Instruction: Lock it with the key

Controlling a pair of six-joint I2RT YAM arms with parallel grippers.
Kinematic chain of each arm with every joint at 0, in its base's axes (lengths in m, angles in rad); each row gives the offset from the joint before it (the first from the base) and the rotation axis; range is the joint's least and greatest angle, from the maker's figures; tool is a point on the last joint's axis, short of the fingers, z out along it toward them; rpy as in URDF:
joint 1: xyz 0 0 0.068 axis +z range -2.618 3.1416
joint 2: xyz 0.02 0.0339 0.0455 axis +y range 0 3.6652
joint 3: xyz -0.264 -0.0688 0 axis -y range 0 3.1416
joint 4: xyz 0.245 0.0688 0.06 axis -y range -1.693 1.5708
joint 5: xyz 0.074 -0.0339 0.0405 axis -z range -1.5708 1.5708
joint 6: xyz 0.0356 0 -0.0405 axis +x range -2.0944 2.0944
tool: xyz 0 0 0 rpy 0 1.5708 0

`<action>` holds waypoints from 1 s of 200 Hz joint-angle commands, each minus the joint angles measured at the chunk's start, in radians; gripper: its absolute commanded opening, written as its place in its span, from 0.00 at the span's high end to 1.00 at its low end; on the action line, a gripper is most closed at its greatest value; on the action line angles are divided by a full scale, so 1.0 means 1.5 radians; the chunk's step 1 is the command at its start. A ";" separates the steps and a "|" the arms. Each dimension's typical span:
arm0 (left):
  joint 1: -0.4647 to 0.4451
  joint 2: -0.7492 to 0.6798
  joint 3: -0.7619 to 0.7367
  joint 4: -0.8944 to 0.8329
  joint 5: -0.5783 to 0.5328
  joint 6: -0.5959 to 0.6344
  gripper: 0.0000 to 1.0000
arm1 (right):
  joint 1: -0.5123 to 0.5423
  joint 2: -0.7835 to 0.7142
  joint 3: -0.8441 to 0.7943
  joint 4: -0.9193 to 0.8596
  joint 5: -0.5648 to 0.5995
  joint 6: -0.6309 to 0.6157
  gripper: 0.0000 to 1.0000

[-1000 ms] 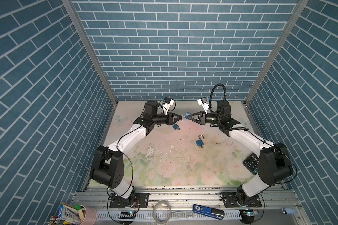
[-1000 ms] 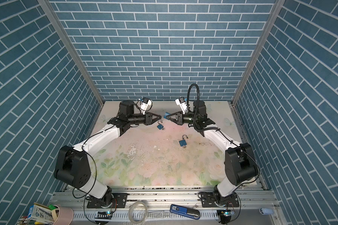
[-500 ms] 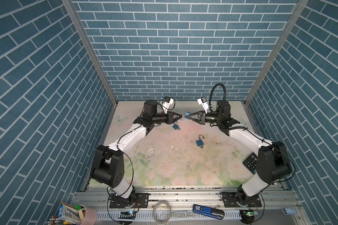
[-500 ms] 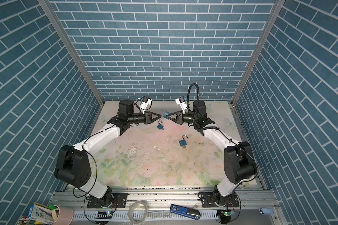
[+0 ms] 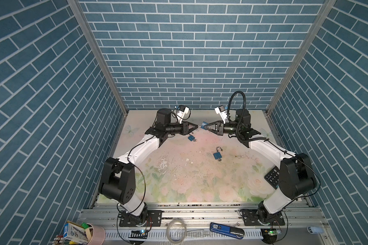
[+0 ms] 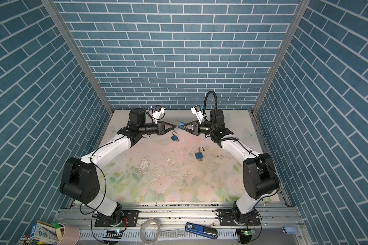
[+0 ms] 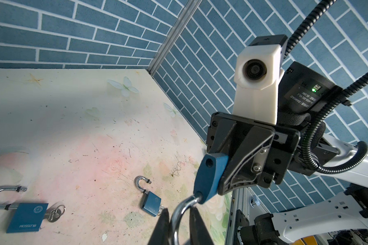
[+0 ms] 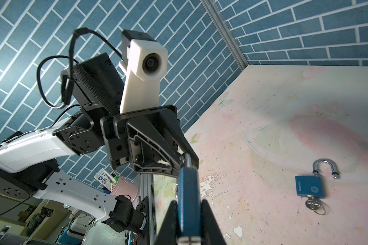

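Blue padlock (image 7: 208, 179), silver shackle (image 7: 176, 213) open, one socket hole (image 7: 209, 163) showing

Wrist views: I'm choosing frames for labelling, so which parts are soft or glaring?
Left wrist view: the left fingers at the frame edge are dark and soft, the shackle between them glints, and both table padlocks are crisp. Right wrist view: the held padlock blurs nearest the lens, while the padlock on the table is sharp.
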 commanded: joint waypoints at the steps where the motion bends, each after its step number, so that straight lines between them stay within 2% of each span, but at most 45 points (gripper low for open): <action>1: 0.009 0.012 0.025 -0.016 0.010 0.012 0.78 | -0.005 0.001 0.025 0.029 -0.025 0.005 1.00; 170: 0.012 0.025 0.040 -0.026 0.037 0.006 0.79 | -0.007 0.010 0.039 0.029 -0.037 0.006 1.00; 200: 0.012 0.025 0.041 -0.024 0.034 0.011 0.85 | -0.007 0.007 0.038 0.028 -0.041 0.007 1.00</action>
